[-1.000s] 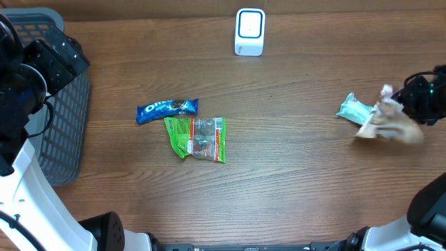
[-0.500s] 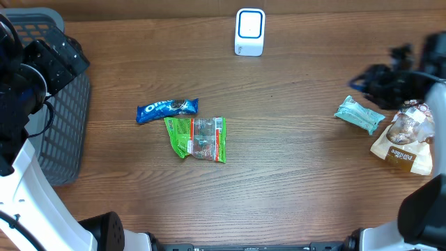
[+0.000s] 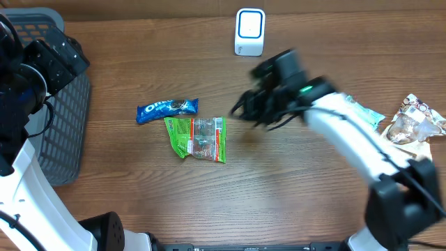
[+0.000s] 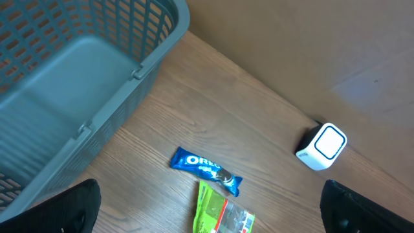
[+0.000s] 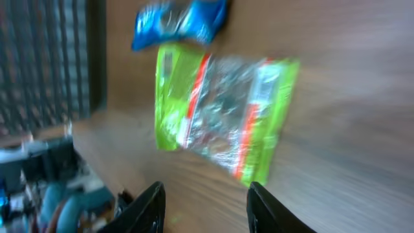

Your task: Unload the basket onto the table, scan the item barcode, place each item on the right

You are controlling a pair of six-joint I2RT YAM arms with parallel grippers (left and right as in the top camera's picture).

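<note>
- My right pincer (image 5: pixel 207 208) is over the middle of the desk (image 3: pixel 293 202). Its fingers stand apart with only bare wood between them, so it grips nothing.
- The overhead view of that arm is blurred, so I cannot place its tip exactly. It lies just to the 3 o'clock side of the green packet (image 3: pixel 196 138).
- I take the green packet to be the item to scan. It lies flat near the desk's centre, a little toward 9 o'clock.
- A blue biscuit bar (image 3: pixel 167 108) sits at the packet's 11 o'clock, just beside it. I cannot tell whether they touch.
- The scanner (image 3: pixel 250 31) stands at the desk's 12 o'clock edge, well apart from every item, with nothing in front of it.
- My left pincer (image 4: pixel 210 210) hangs wide open and empty at 9 o'clock, above the grey basket (image 3: pixel 70 139).
- A teal packet (image 3: pixel 367 115) and a tan bag (image 3: pixel 411 129) lie at 3 o'clock, the teal one partly hidden behind the arm.
- My reading is that the task is under way, with the tan bag already handled and set down. What is left is gripping the packet, carrying it toward 12 o'clock, and turning its barcode to the scanner.
</note>
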